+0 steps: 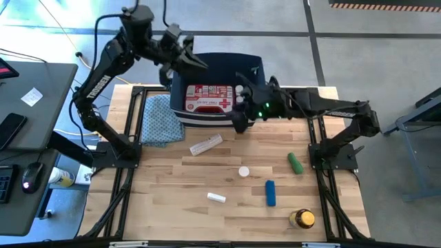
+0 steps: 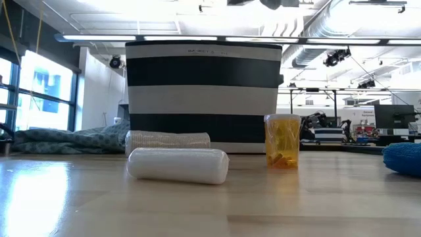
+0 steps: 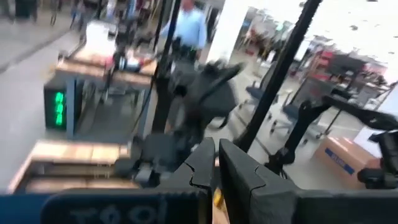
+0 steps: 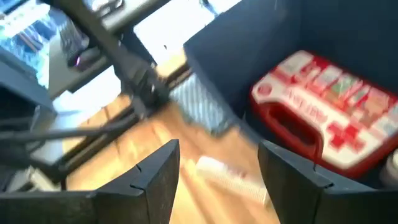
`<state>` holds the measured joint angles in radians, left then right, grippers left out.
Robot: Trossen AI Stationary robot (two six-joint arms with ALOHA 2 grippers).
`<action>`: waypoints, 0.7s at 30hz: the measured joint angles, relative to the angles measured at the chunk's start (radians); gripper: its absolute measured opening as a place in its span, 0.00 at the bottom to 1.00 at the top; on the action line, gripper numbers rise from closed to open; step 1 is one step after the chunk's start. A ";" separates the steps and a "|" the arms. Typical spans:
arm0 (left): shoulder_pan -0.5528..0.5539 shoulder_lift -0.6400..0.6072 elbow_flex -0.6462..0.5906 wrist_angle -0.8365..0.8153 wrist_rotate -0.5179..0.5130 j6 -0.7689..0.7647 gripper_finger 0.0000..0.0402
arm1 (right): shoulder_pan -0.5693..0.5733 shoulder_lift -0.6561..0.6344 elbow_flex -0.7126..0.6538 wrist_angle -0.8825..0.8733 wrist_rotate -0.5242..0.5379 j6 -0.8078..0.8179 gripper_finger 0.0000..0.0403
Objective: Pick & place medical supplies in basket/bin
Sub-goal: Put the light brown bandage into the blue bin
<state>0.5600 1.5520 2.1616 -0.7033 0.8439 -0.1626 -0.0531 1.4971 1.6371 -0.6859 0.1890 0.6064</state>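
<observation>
Non-task items around the work table
Patterned cloth lies crumpled on the wooden table; a side desk carries a mouse and a phone

A lab: exposed ceiling ducts, workbenches with monitors

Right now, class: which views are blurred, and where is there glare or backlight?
Left wrist view: smeared by motion. Right wrist view: blurred too, the red kit soft. Low view: sharp, but bright ceiling lights put the bin in backlight and sheen on the table. High view: even light.
</observation>
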 joint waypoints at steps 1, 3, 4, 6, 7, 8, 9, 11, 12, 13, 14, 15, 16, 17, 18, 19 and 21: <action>-0.014 0.000 0.000 -0.039 -0.026 0.005 0.15 | 0.025 -0.008 0.000 -0.027 0.004 0.017 0.52; -0.043 -0.002 0.000 -0.146 -0.096 0.024 0.15 | 0.079 -0.020 0.000 -0.100 0.013 0.049 0.52; -0.060 -0.003 0.000 -0.206 -0.134 0.032 0.15 | 0.109 -0.027 0.000 -0.135 0.022 0.070 0.52; -0.095 -0.005 0.000 -0.345 -0.213 0.057 0.15 | 0.176 -0.036 0.000 -0.200 0.057 0.107 0.52; -0.116 -0.005 0.000 -0.417 -0.261 0.076 0.15 | 0.210 -0.042 0.000 -0.232 0.078 0.128 0.52; -0.138 -0.005 0.000 -0.484 -0.308 0.097 0.15 | 0.246 -0.046 0.000 -0.260 0.101 0.151 0.52; -0.163 -0.004 -0.001 -0.546 -0.355 0.116 0.15 | 0.282 -0.047 0.000 -0.281 0.127 0.176 0.52; -0.214 -0.004 -0.001 -0.631 -0.434 0.130 0.15 | 0.354 -0.047 0.000 -0.318 0.188 0.217 0.52; -0.237 -0.004 -0.001 -0.660 -0.462 0.128 0.15 | 0.389 -0.047 0.000 -0.332 0.222 0.229 0.52; -0.258 -0.004 -0.001 -0.679 -0.488 0.117 0.15 | 0.422 -0.047 0.000 -0.348 0.255 0.238 0.52; -0.283 -0.004 -0.001 -0.693 -0.513 0.106 0.15 | 0.450 -0.046 0.000 -0.364 0.292 0.245 0.52; -0.306 -0.004 -0.001 -0.713 -0.531 0.093 0.15 | 0.476 -0.046 0.000 -0.376 0.327 0.248 0.52; -0.329 -0.004 -0.001 -0.735 -0.551 0.086 0.15 | 0.497 -0.046 0.000 -0.388 0.360 0.250 0.52; -0.350 -0.004 -0.001 -0.759 -0.574 0.083 0.15 | 0.515 -0.046 0.000 -0.401 0.386 0.257 0.52; -0.369 -0.004 -0.001 -0.787 -0.599 0.083 0.15 | 0.527 -0.046 0.000 -0.412 0.405 0.276 0.52; -0.388 -0.005 -0.009 -0.805 -0.620 0.079 0.15 | 0.536 -0.046 0.000 -0.414 0.415 0.301 0.52; -0.423 -0.008 -0.053 -0.807 -0.637 0.061 0.15 | 0.549 -0.047 0.000 -0.404 0.432 0.338 0.52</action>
<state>0.1367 1.5445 2.1082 -1.5102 0.2066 -0.1018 0.4961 1.4506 1.6371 -1.0904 0.6207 0.9441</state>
